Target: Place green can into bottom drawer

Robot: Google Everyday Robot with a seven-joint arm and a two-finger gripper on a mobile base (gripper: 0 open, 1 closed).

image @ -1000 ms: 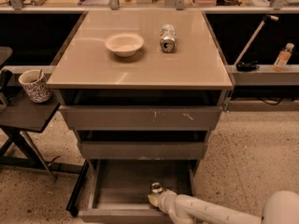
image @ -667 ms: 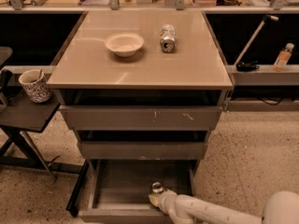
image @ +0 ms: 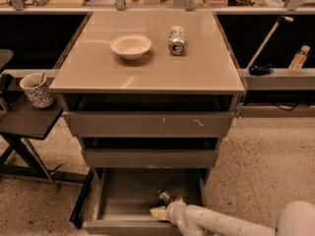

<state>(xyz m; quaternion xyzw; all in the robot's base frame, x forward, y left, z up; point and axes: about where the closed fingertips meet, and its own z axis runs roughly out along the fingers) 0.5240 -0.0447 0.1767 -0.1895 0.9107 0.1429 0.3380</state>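
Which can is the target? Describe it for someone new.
Start at the grey cabinet and drop to its open bottom drawer. The green can is inside, right at the gripper that reaches in from the lower right. The only other can is silvery and lies on the cabinet top beside a bowl.

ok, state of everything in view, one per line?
bottom drawer: open
green can: inside bottom drawer, beside gripper
gripper: inside bottom drawer, at the can
silver can: on its side, cabinet top
bowl: upright, cabinet top
mug: upright, side table
bottle: upright
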